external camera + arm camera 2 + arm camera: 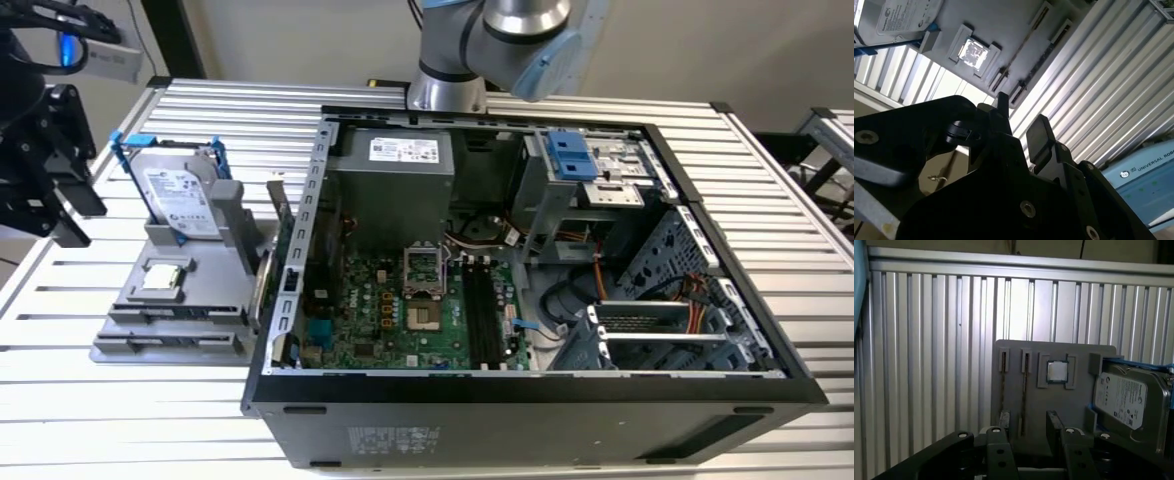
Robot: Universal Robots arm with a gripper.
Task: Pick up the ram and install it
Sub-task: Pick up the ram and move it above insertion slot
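Two fingers (1039, 135) of the pincer (1029, 419) stand apart, grasping nothing, above the grey tray (1079, 355) on the bench (929, 365). The ram (1024, 390) sits on edge in a tray slot, just beside the processor chip (1057, 371).

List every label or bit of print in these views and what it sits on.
Hard drive, white label: too small to read.
Power supply, white label: too small to read.
Computer case, pale sticker on its outer side: too small to read.
Blue box, white lettering: a maker's mark, cut off at the picture's edge.
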